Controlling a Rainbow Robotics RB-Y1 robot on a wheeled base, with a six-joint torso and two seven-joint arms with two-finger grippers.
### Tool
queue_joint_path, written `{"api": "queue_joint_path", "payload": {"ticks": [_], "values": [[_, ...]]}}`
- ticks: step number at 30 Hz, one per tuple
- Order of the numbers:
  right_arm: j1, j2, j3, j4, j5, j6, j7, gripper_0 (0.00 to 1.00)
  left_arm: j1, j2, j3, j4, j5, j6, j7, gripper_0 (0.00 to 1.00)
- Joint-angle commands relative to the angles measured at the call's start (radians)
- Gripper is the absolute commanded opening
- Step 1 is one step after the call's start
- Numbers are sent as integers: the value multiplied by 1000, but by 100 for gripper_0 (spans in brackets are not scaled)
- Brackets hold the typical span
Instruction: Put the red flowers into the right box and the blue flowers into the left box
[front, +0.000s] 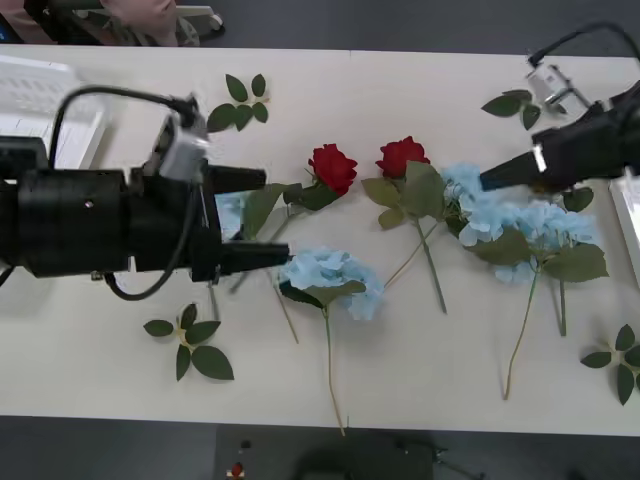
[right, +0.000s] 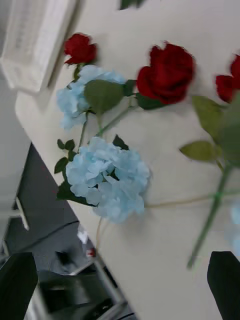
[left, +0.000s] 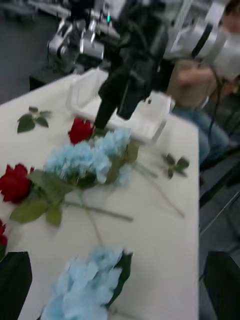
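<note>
1. Two deep-red artificial roses (front: 333, 167) lie mid-table among pale sky-blue hydrangea clusters (front: 335, 280) in the front view; my left gripper (front: 258, 218), fingers spread wide, hovers beside one blue cluster, and my right gripper (front: 490, 180) points at another.
2. Right wrist view: my black fingers (right: 17, 280) stand apart above a blue cluster, the white slotted plastic basket (right: 35, 45) beyond.
3. Left wrist view: my fingers (left: 14, 280) stand wide over blue blooms; the white rimmed plastic tray (left: 145, 120) lies behind my right gripper.

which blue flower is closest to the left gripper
The blue flower lying just off the left gripper, its stem running toward the table's near edge. Two other blue flowers lie in a cluster under the right gripper.
</note>
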Motion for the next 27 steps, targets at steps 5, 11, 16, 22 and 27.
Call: {"api": "queue_joint_path", "payload": {"ticks": [5, 11, 16, 22, 27], "values": [[-117, -103, -173, -15, 332, 257, -496, 100, -41, 253, 121, 248, 483, 42, 486, 100], [-117, -126, -117, -19, 672, 240, -497, 100, -66, 334, 84, 383, 245, 145, 714, 100], [-99, -126, 62, -16, 855, 82, -496, 100, -150, 330, -34, 450, 8, 134, 948, 100], [-99, -103, 218, 62, 978, -82, -493, 100, -313, 330, -233, 547, -200, 132, 1155, 100], [-110, -80, 268, 183, 990, -189, -493, 100, -471, 293, -394, 671, -316, 129, 1287, 100]]}}
